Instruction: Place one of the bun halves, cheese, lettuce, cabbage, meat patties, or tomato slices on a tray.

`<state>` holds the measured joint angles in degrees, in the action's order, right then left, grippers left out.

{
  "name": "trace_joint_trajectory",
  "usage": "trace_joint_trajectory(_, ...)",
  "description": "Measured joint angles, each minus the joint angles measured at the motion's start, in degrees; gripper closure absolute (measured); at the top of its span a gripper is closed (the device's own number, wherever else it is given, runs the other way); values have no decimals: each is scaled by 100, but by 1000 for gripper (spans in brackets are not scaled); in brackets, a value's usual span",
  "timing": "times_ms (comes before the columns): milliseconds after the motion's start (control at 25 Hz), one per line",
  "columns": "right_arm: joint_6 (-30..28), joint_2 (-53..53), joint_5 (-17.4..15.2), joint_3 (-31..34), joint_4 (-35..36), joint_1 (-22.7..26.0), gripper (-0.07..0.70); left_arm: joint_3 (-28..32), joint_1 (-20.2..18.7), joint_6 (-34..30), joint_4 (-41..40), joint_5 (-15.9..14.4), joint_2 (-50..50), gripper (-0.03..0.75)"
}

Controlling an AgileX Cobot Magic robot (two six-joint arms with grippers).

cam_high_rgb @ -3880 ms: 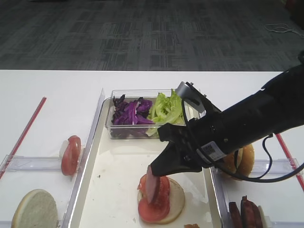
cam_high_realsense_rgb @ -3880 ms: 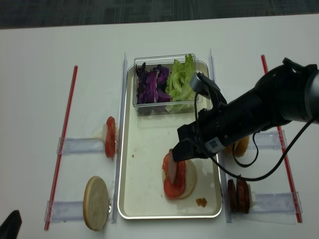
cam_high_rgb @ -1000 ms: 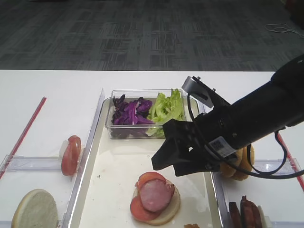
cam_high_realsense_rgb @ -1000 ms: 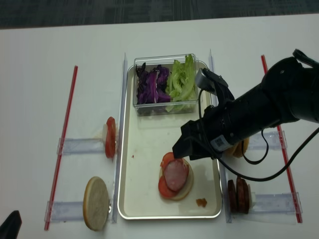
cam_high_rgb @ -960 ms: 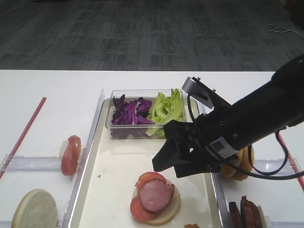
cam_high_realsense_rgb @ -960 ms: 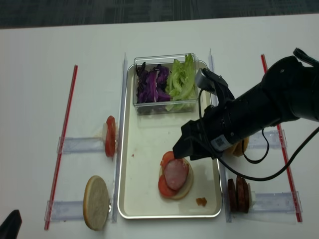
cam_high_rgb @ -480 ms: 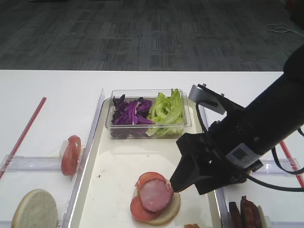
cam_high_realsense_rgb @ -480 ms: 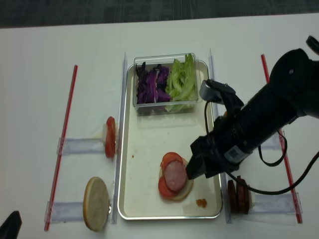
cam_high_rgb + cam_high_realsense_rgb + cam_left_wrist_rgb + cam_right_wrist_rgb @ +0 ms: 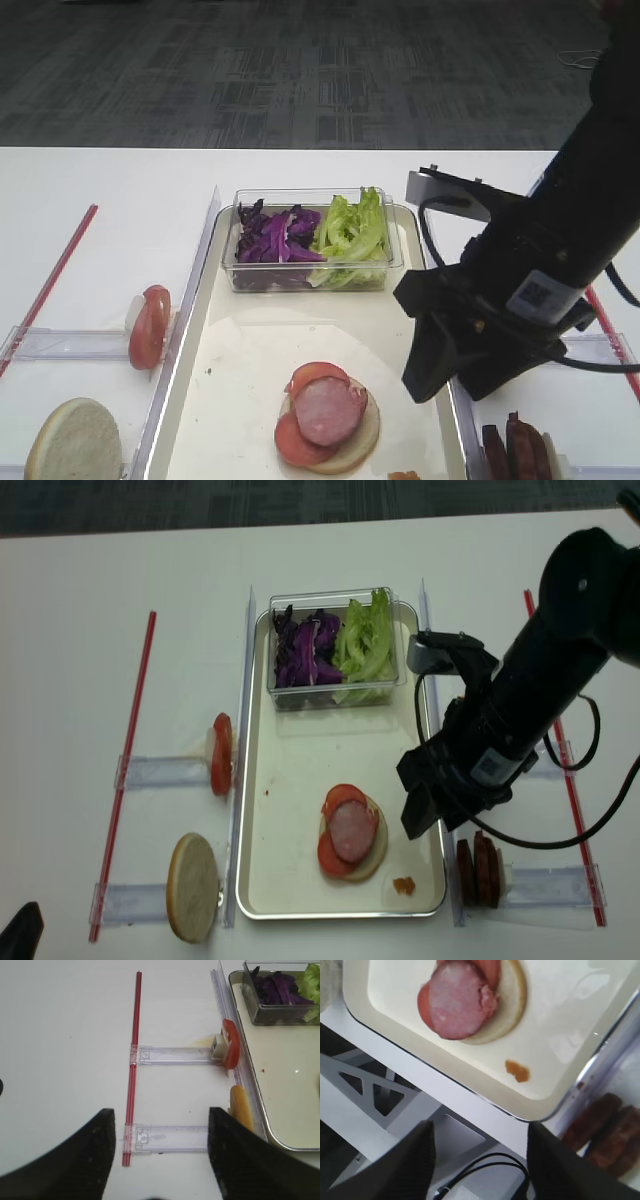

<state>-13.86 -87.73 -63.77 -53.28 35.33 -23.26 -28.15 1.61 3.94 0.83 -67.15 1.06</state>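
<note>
Table-edge bun half (image 9: 242,1106) shows yellow underside leftward.

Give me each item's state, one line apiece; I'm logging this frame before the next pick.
right gripper: open, empty, above the tray's right rim.
left gripper: open, empty, above the table.
meat patty: flat on tomato slices and a bun half.
tray: holds that stack.
clear box: open-topped, holding cabbage and lettuce.
</note>
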Motion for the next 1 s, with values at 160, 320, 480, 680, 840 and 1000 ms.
trace_joint_trajectory(160, 525, 0, -434, -389, -681, 0, 212, 0, 0, 0, 0, 0, 0, 295)
trace_joint_trajectory(320, 1018, 0, -524, -685, -1243, 0, 212, 0, 0, 0, 0, 0, 0, 295)
trace_joint_trajectory(480, 1473, 0, -543, -761, -1547, 0, 212, 0, 0, 0, 0, 0, 0, 295)
trace_joint_trajectory(680, 1884, 0, -548, -761, -1923, 0, 212, 0, 0, 0, 0, 0, 0, 295)
trace_joint_trajectory(840, 1974, 0, -548, -761, -2215, 0, 212, 0, 0, 0, 0, 0, 0, 295)
trace_joint_trajectory(1000, 1880, 0, -548, -761, -2204, 0, 212, 0, 0, 0, 0, 0, 0, 295)
